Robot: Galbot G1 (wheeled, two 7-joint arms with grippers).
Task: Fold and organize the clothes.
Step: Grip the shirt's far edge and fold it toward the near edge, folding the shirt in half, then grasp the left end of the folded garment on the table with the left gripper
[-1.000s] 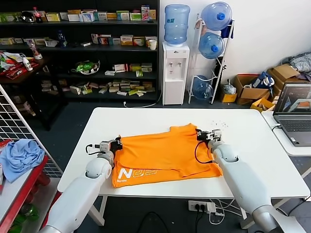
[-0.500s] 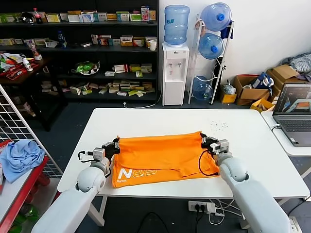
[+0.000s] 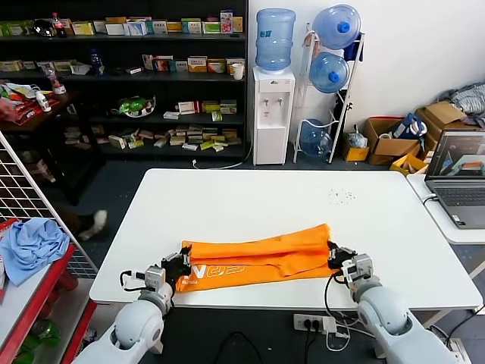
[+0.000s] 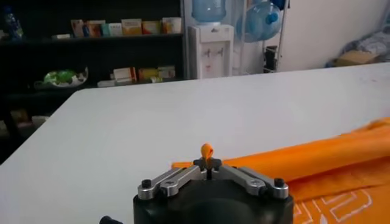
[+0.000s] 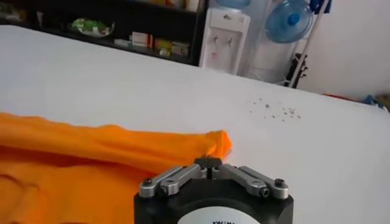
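Near front edge of white surface (image 3: 250, 189), orange T-shirt (image 3: 261, 254) lies folded into long band, left gripper (image 3: 179, 267) & right gripper (image 3: 338, 258) w/ jaws pinched on its two ends.

The head camera looks forward and down across the white table (image 3: 250, 189) from its near edge, shelves and a water dispenser (image 3: 273, 114) beyond. Each wrist camera sits low and close — one by the near left corner, one by the near right — facing the far edge. All three share the orange T-shirt (image 3: 261, 254) (image 4: 329, 155) (image 5: 109, 152) and the dispenser.
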